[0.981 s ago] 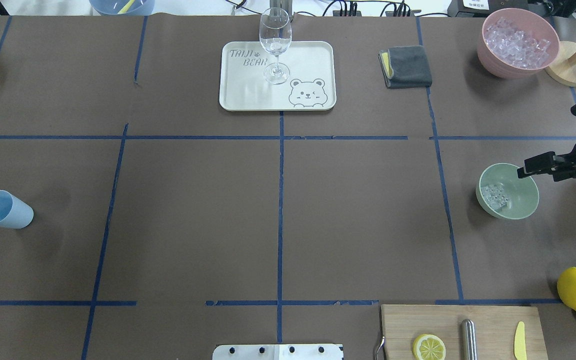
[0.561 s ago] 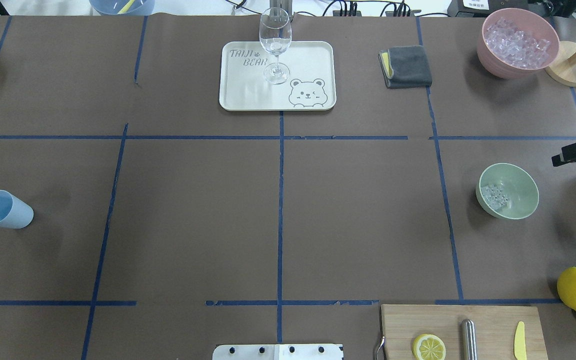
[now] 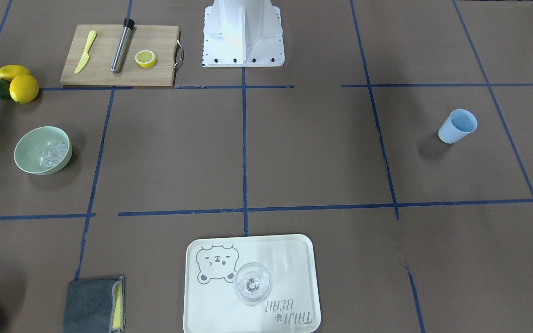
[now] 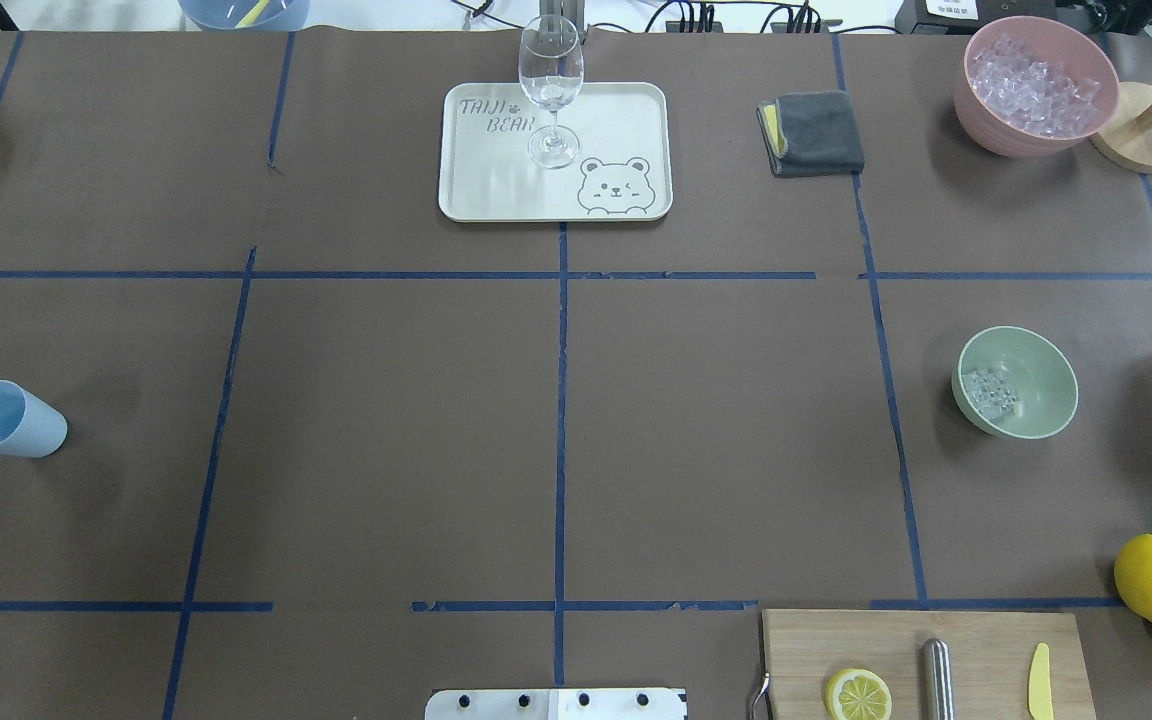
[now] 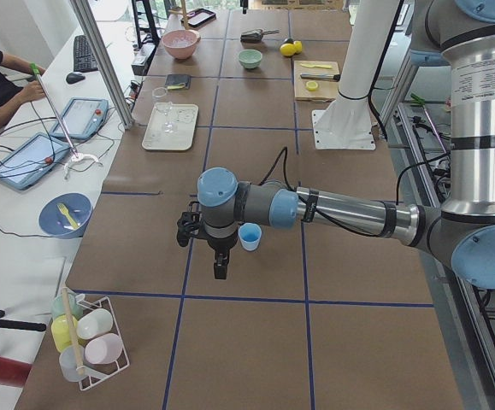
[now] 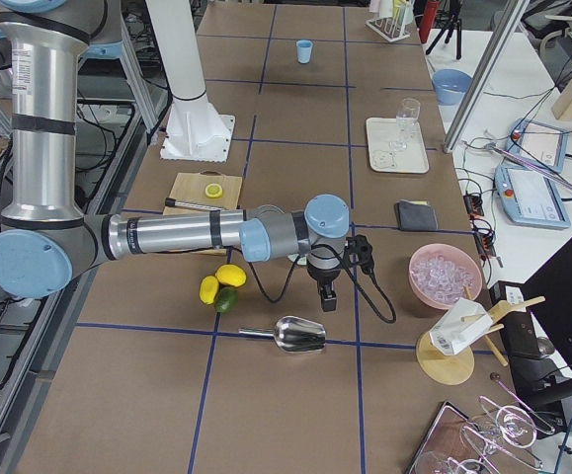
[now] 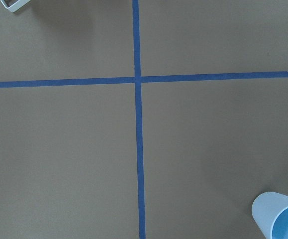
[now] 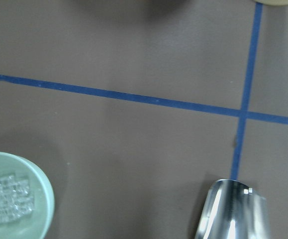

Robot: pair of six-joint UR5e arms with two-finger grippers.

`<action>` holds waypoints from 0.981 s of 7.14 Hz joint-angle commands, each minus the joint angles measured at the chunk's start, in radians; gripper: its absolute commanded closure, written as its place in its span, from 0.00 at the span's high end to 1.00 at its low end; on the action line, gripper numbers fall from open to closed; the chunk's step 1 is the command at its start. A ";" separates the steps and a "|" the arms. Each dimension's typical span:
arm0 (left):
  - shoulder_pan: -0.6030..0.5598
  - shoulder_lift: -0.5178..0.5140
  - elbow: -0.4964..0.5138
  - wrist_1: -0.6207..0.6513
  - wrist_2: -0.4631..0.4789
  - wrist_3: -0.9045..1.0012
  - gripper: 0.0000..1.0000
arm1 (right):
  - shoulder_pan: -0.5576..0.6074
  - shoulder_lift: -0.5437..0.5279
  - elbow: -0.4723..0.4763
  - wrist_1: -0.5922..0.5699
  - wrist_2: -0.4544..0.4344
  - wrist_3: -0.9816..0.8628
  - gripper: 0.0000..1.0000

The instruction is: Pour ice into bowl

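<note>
Brown paper tabletop (image 4: 636, 420), taped in blue, carries your green bowl (image 4: 1056, 370) on the robot's right, the ice (image 4: 993, 392) lying inside it. You see the left pincer (image 5: 220, 270) hanging beside the blue cup (image 5: 249, 236) and the right pincer (image 6: 328, 300) near the metal scoop (image 6: 298, 334); how open either is, you cannot tell.

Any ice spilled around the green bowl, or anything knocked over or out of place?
Nothing stands out. The ice sits inside the bowl, with no cubes visible on the table around it. The wine glass stands upright on its tray, and the metal scoop lies on the table, apart from the bowl.
</note>
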 commanded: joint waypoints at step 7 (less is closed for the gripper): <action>0.004 -0.037 0.094 -0.020 -0.001 0.178 1.00 | -0.002 -0.007 -0.008 -0.058 0.006 -0.071 1.00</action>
